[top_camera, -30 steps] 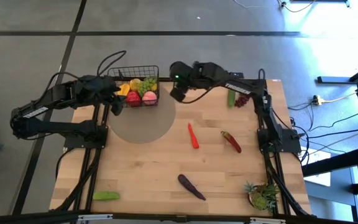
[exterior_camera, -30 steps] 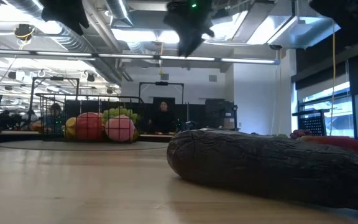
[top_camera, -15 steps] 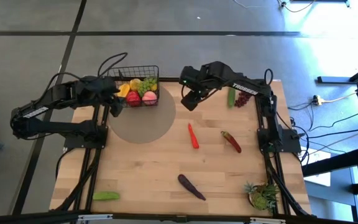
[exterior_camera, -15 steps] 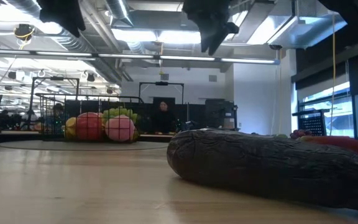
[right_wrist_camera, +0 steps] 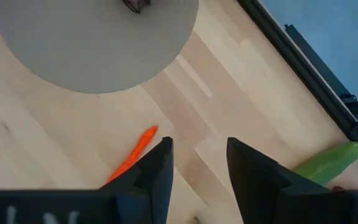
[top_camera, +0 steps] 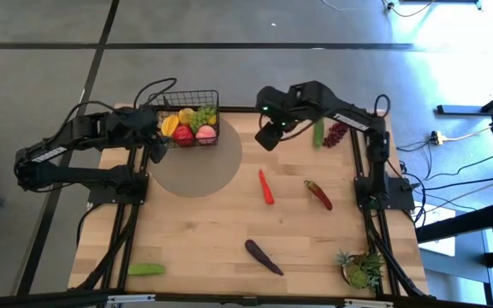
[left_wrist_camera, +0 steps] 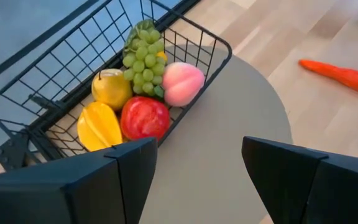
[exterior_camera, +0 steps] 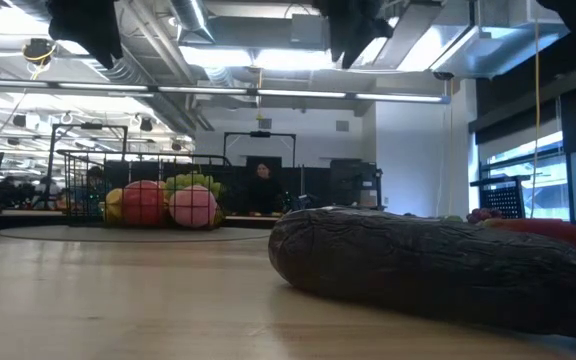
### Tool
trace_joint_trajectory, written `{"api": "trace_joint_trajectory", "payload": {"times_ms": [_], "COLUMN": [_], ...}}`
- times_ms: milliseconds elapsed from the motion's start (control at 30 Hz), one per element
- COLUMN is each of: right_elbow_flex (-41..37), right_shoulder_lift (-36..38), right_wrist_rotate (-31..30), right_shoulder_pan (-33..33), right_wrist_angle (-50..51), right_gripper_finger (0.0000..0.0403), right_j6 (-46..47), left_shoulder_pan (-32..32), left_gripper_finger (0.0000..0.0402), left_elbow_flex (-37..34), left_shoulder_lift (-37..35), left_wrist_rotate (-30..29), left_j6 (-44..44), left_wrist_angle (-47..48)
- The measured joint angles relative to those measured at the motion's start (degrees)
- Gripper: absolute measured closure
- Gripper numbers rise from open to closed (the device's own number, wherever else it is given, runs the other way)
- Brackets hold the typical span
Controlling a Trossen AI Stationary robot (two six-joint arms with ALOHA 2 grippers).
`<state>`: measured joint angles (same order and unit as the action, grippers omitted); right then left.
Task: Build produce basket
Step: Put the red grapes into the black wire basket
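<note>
The right pincer (top_camera: pixel 269 137) hangs released and empty above the surface (top_camera: pixel 212 231); the basket (top_camera: pixel 188 120), part-filled, sits off to its side, beside the released left pincer (top_camera: pixel 154 144); judged between picks; next, move right toward the dark red grapes.

This looks like a robot lab in a big office room. A wooden table (top_camera: pixel 229 231) stands on a gray concrete floor (top_camera: pixel 229 34), with cables (top_camera: pixel 452 137) running over it. Across the room there are long ceiling lights (exterior_camera: pixel 268 60), bare pipes (exterior_camera: pixel 158 60) up high, desks with screens (exterior_camera: pixel 353 185), and a person (exterior_camera: pixel 262 185) sitting far back.
</note>
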<state>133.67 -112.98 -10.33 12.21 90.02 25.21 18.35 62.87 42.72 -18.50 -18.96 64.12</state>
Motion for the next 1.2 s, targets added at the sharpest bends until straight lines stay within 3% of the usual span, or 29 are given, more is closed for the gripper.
{"api": "trace_joint_trajectory", "payload": {"times_ms": [167, 500, 700, 867, 1067, 1200], "right_elbow_flex": [0.0, -1.3, -19.5, -35.7, -46.9, -52.0], "right_shoulder_lift": [4.8, 15.4, 26.3, 35.1, 38.9, 38.8], "right_wrist_rotate": [-3.2, -17.6, -24.3, -24.3, -22.1, -18.8], "right_shoulder_pan": [-1.1, -2.5, -2.4, -2.2, 1.0, 5.2], "right_wrist_angle": [0.0, -0.2, 0.1, 0.1, 0.0, -0.2], "right_gripper_finger": [0.0262, 0.0262, 0.0262, 0.0262, 0.0262, 0.0262], "right_j6": [0.0, 6.5, 18.1, 37.3, 62.2, 64.6], "left_shoulder_pan": [0.0, 0.0, 0.0, 0.0, 0.0, 0.0], "left_gripper_finger": [0.0177, 0.0177, 0.0177, 0.0177, 0.0177, 0.0177], "left_elbow_flex": [0.0, 0.0, 0.0, 0.0, 0.0, 0.0], "left_shoulder_lift": [0.0, 0.0, 0.0, 0.0, 0.0, 0.0], "left_wrist_rotate": [0.0, 0.0, -0.2, -0.5, -0.5, -0.5], "left_j6": [-0.1, 0.0, 0.0, 0.0, 0.0, 0.0], "left_wrist_angle": [-0.2, -0.3, -0.3, -0.5, -2.6, -4.0]}}
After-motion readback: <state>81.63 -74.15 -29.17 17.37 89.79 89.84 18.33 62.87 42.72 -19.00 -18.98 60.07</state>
